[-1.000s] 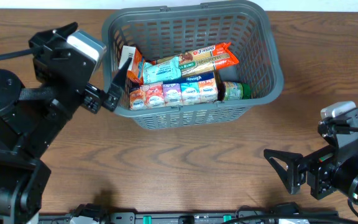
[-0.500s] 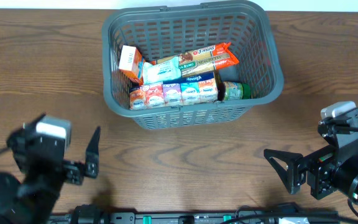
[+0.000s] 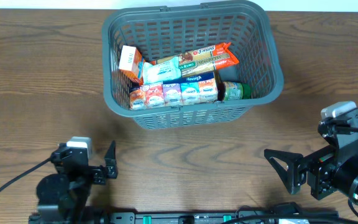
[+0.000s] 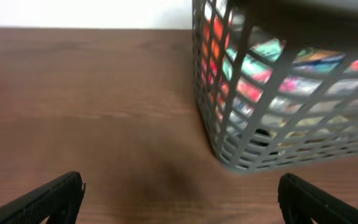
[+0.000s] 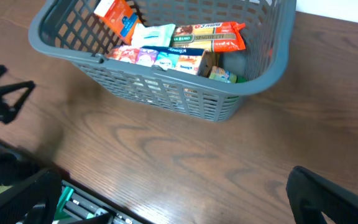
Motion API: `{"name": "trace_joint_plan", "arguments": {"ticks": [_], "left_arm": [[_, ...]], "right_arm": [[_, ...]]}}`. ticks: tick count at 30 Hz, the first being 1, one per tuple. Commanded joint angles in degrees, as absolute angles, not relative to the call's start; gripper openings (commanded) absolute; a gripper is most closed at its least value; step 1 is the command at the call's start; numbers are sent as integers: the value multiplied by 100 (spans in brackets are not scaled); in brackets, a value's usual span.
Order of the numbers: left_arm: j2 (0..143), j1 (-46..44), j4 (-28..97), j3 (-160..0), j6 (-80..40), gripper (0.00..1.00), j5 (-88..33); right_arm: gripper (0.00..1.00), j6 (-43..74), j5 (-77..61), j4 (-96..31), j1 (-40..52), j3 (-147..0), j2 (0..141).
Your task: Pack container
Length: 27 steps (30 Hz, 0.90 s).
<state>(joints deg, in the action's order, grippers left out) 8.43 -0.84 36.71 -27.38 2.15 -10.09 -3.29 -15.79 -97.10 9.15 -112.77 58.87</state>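
12 o'clock: dark grey slotted plastic basket [image 3: 188,116], stocked; I judge packing finished; left gripper [image 4: 179,190], right gripper [image 5: 173,185] wide, empty; next, park both

You have a dark grey slotted basket [image 3: 185,115] on a brown wood-grain table [image 3: 42,124]. Inside, at its 9 o'clock, your carton [image 3: 129,60] is orange and white; the can [image 3: 234,91] at 4 o'clock is green, the spaghetti pack [image 3: 207,57] orange-red.

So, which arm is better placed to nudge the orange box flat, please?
Probably left: the left end effector faces the basket's end where the box leans; the right end effector sits farther off.
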Motion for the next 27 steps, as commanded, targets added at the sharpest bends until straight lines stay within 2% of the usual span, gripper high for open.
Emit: {"name": "trace_joint_plan", "arguments": {"ticks": [1,15,27], "left_arm": [[554,-56,3361,-2180,-163,98,-1000],[10,-56,2340,-716,-504,98,-998],[27,-56,2281,-674,-460,98,-829]], "right_arm": [[99,-261,-1564,-9725,913,-11308,5916],[99,-261,-1562,-9725,913,-11308,5916],[99,-261,-1564,-9725,913,-11308,5916]]}}
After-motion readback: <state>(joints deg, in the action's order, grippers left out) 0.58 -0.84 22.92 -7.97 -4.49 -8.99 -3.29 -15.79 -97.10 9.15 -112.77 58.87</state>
